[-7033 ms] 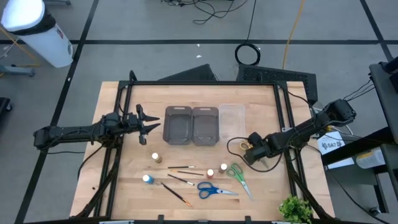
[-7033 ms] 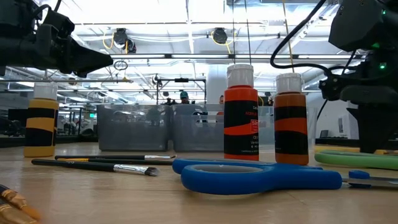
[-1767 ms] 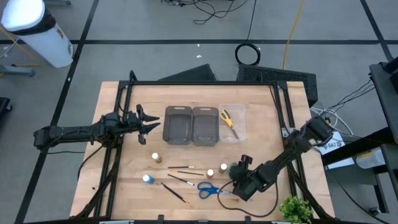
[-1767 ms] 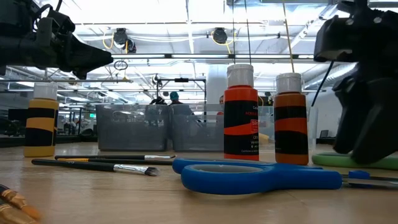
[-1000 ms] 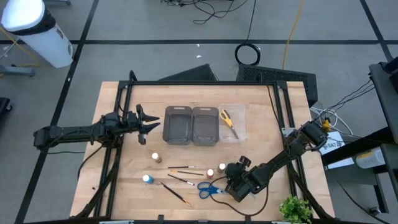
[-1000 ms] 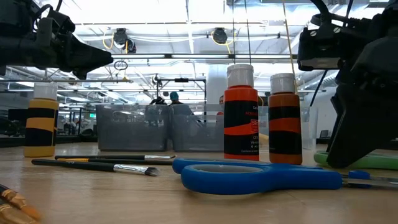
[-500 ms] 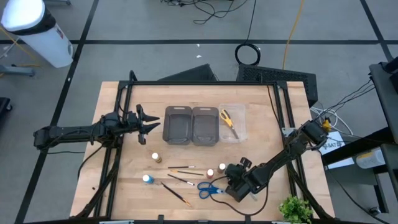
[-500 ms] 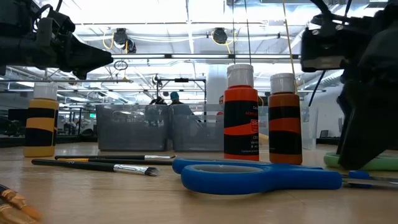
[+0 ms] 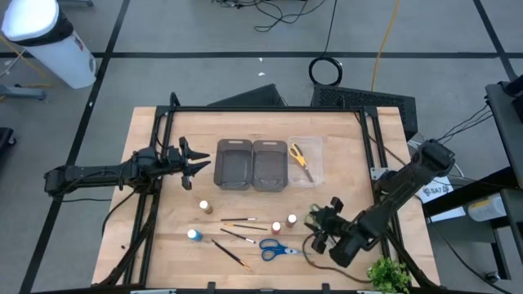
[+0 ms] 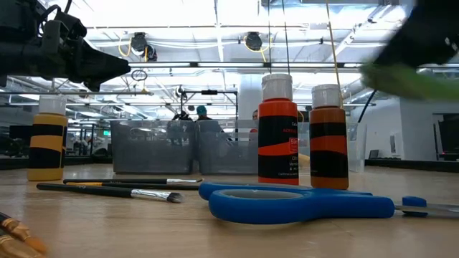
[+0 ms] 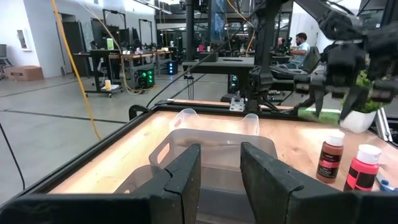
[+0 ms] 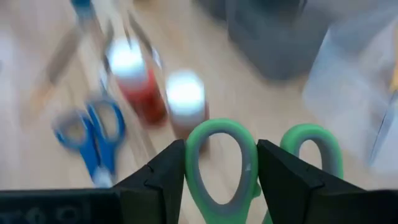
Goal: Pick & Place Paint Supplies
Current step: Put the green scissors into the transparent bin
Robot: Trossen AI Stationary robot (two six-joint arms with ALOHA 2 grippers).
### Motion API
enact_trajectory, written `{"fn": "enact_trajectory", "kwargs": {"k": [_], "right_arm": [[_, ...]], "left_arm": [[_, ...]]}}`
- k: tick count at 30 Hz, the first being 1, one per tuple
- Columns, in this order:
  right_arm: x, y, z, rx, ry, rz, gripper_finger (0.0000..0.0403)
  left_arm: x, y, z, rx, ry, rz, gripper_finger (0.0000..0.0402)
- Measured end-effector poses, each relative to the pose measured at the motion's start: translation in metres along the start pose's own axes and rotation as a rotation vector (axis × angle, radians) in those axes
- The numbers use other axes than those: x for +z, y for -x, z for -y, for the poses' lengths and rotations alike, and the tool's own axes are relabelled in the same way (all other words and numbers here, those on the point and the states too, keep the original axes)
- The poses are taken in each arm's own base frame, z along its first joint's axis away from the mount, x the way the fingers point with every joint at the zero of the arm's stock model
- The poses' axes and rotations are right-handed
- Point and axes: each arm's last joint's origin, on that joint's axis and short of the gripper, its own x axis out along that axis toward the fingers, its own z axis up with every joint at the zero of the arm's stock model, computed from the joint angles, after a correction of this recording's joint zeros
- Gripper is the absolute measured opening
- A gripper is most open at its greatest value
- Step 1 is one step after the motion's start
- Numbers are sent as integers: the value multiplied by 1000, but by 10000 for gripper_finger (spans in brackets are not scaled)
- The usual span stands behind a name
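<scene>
The wooden bench (image 9: 163, 237) fills the middle of the high view, framed by a black rail. Along its upper centre sit three trays side by side: two grey trays (image 9: 234, 163) (image 9: 270, 164) and, to their right, a clear tray (image 9: 306, 161) holding the yellow-handled scissors (image 9: 299, 155).

The left arm reaches in from the left edge of the frame, its left gripper (image 9: 198, 163) hanging just left of the first grey tray with the jaws released and spread, nothing between them; the left wrist view shows the two dark fingers (image 11: 185, 173) apart over that tray.

The right arm comes from the right edge down to the lower right of the bench. The right gripper (image 9: 319, 230) has its jaws clenched on the green-handled scissors (image 12: 224, 163), lifted off the bench: in the low view they show as a green blur at the upper right (image 10: 409, 80), above the bottles.

Across the lower middle of the high view lie the blue-handled scissors (image 9: 278, 249), several thin brushes (image 9: 235, 235), a brown-labelled bottle (image 9: 205, 207), a blue bottle (image 9: 194, 235), and just left of the right gripper an orange-red bottle (image 9: 276, 227) beside another white-capped bottle (image 9: 292, 220)
</scene>
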Motion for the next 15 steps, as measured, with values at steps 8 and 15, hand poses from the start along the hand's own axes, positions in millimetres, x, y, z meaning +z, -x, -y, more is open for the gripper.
{"fn": "enact_trajectory", "kwargs": {"k": [8,15], "right_arm": [[34,9,9,-9,19,178,161],[92,3,28,-27,56,330,161]], "left_arm": [[0,0,0,0,0,0,124],[0,0,0,0,0,0,124]]}}
